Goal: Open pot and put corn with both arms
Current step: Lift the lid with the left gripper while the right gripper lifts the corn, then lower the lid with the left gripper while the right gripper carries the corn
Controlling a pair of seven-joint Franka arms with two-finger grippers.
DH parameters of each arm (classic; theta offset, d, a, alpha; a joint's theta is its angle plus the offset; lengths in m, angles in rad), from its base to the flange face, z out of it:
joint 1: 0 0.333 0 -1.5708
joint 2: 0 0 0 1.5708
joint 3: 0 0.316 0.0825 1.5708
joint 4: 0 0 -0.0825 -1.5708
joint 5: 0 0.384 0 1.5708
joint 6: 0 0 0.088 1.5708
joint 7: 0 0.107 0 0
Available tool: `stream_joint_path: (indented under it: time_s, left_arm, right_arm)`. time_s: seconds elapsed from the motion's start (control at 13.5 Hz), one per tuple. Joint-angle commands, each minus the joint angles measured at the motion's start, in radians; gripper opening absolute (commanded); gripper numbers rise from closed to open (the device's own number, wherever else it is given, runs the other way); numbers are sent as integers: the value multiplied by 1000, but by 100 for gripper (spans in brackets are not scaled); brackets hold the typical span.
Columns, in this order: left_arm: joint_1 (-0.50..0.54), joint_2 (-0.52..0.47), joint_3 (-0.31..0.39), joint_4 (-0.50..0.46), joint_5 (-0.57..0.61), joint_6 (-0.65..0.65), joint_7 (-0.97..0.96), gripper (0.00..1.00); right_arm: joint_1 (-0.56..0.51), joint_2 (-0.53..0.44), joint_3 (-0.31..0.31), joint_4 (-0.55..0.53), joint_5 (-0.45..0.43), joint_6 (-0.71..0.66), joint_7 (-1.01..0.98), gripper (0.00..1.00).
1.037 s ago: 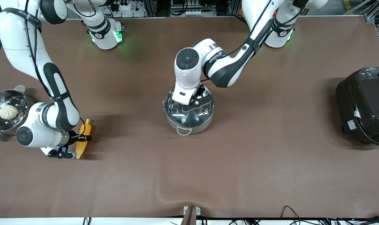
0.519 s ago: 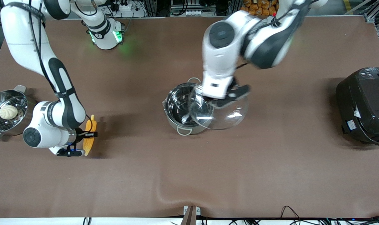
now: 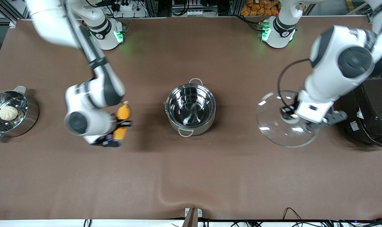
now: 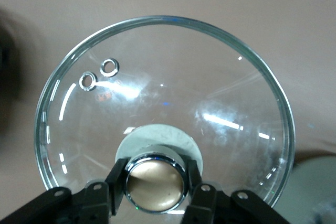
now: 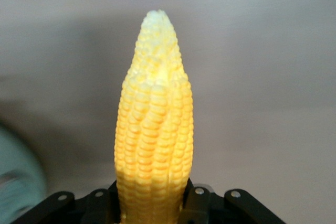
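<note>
The steel pot (image 3: 190, 108) stands open and empty in the middle of the table. My left gripper (image 3: 296, 117) is shut on the copper-coloured knob (image 4: 155, 182) of the glass lid (image 3: 284, 121) and holds it in the air over the table toward the left arm's end, beside the black cooker. The lid (image 4: 163, 98) fills the left wrist view. My right gripper (image 3: 118, 130) is shut on the corn (image 3: 121, 119) and holds it above the table between the steamer pan and the pot. In the right wrist view the corn (image 5: 155, 140) points away from the gripper (image 5: 152, 211).
A shiny steamer pan (image 3: 27, 123) with a white bun (image 3: 8, 113) sits at the right arm's end of the table. A large black electric cooker (image 3: 372, 110) stands at the left arm's end. A fold in the brown cloth (image 3: 178, 197) lies near the front edge.
My left gripper lifted the lid off the pot and carried it toward the black cooker. My right gripper raised the corn and moved it toward the pot.
</note>
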Motion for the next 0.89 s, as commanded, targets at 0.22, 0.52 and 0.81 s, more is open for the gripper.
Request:
stream_joint_path:
  time_s: [0.22,0.52,0.81]
  left_arm:
    - [76,29,-15,-329,-2,357,61,0]
    - [91,80,-15,-409,-2,428,61,0]
    - [112,110,-12,-495,2,542,61,0]
  right_arm:
    - [288,24,-17,118,-115,-15,41,4]
    - [394,70,-17,182,-188,10,10,5]
    - [414,136,-17,235,-222,148,-47,8]
